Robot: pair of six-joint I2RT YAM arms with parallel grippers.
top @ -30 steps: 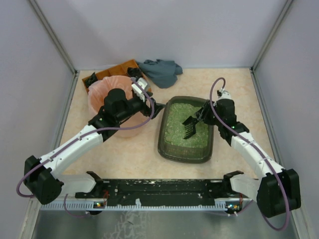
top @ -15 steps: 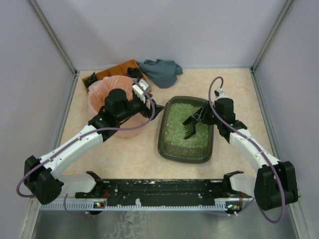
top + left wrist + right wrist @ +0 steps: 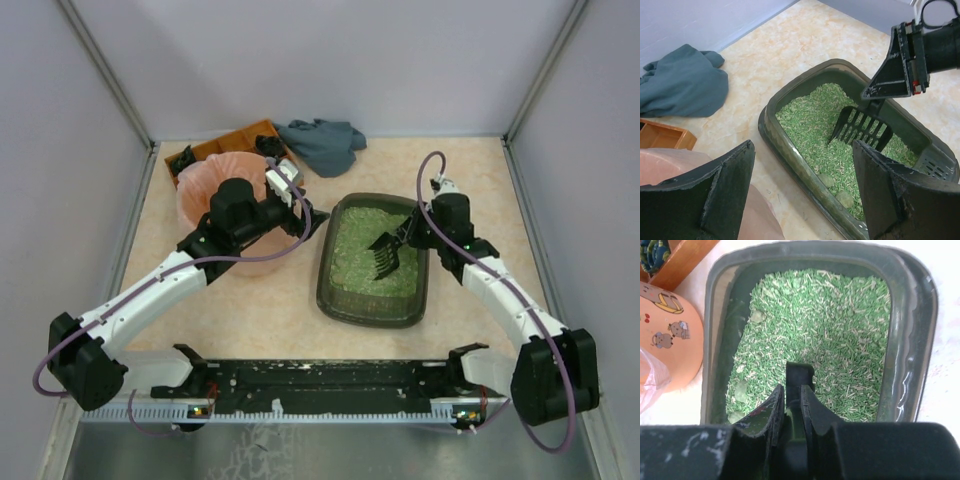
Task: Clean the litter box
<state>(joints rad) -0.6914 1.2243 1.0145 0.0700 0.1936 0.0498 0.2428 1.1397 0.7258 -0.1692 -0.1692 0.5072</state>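
right tool (image 3: 792, 402) | clamped on scoop (image 3: 860, 131) | above litter box (image 3: 720, 330)

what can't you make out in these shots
scoop tines: right wrist view, hidden behind the right gripper fingers.
pink bin inside: top view, left arm covers it.
orange tray contents: too small in top view, cut off at right wrist view's corner.
litter box near end: left wrist view, behind the left gripper finger.
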